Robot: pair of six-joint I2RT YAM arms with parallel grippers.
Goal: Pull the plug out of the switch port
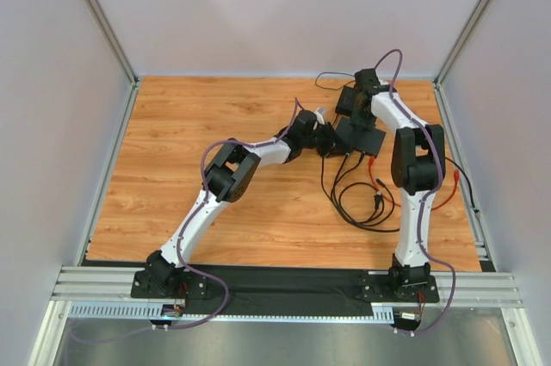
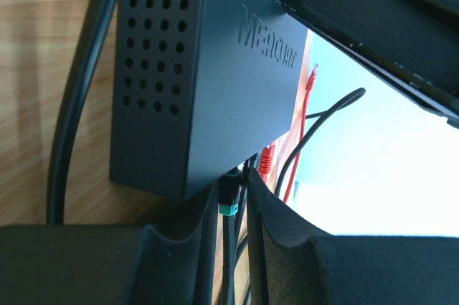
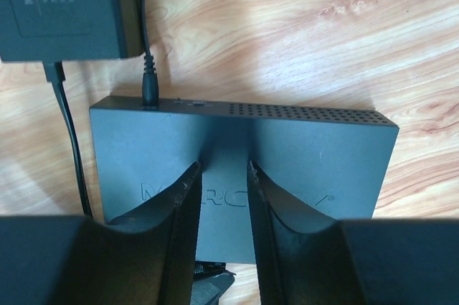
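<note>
Wood-grain table carries everything here. From its near-left corner the left arm stretches diagonally toward the middle. The left gripper reaches the near edge of the switch, and its jaws are drawn in narrow on the plug, a small black connector with a teal clip. The plug's black cable runs back between the fingers. The plug sits at the switch's socket edge, though its seat in the port is hidden under the corner of the box. Just beside it is a red plug, whose red cable runs away across the table. The switch lies flat on the right half of the table, toward the far side, between the two grippers. It is a matte black box with embossed lettering on top and a grid of vent holes on one side. Loose black cables coil on the wood in front of it. The right gripper comes down onto the switch from above, fingertips resting on its top face. Its jaws stand a narrow gap apart with only that bare face between them, gripping nothing. At the switch's far edge a barrel connector is plugged in, and beyond it, close but apart, lies the adapter brick. The right arm rises from the near-right corner.
</note>
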